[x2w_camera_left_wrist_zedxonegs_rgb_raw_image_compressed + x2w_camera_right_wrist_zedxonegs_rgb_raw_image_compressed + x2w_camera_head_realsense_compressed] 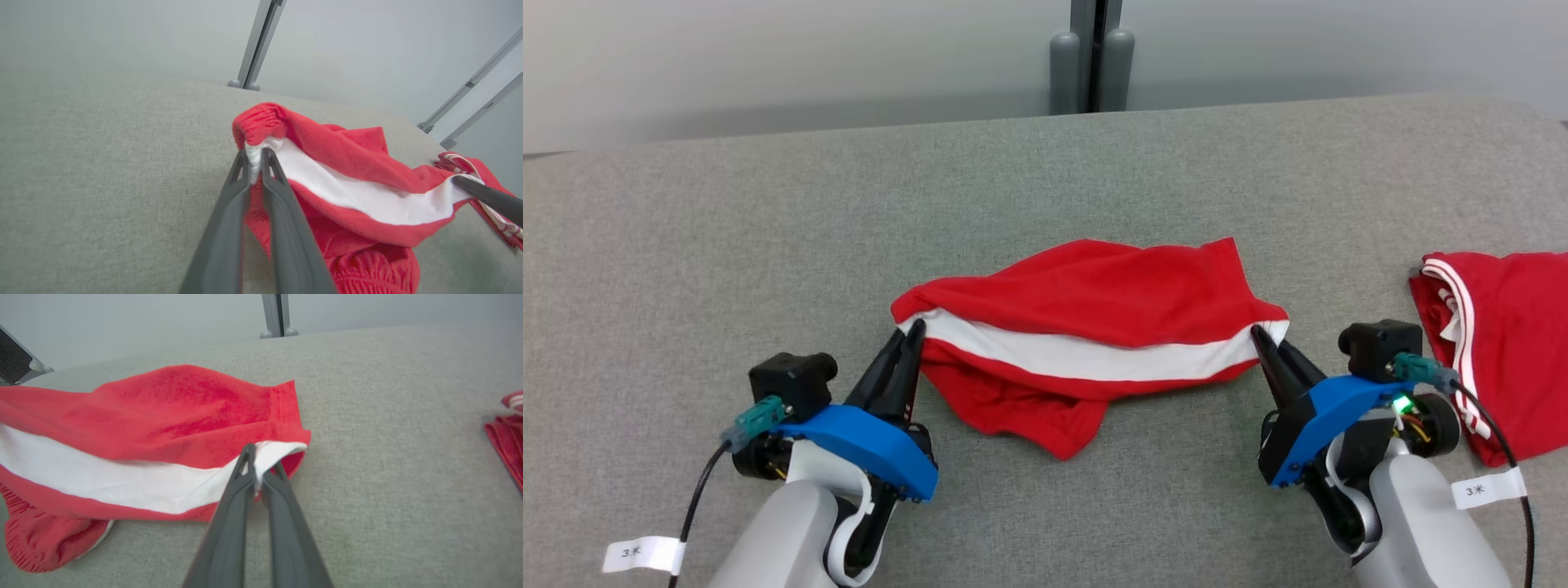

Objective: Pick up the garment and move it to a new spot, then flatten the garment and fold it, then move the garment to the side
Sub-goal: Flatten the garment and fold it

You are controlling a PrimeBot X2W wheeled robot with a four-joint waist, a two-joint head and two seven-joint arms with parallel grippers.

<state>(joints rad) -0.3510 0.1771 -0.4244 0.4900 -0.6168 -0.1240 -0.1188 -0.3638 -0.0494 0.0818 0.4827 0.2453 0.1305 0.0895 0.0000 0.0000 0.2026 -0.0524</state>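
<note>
Garment (1094,294) on grey tabletop (768,245), pale wall (768,57)

A grey fabric-covered surface (768,245) is shown, on which a red garment (1094,306) with a broad white band is rested crumpled near the middle, while a second red garment (1519,327), thinly white-striped, is laid well apart at the right.

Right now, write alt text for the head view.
The left claw and right claw are each shut on one end of the white band of a crumpled red garment, on a grey fabric surface. A second garment, red with white stripes, lies at far right.
</note>
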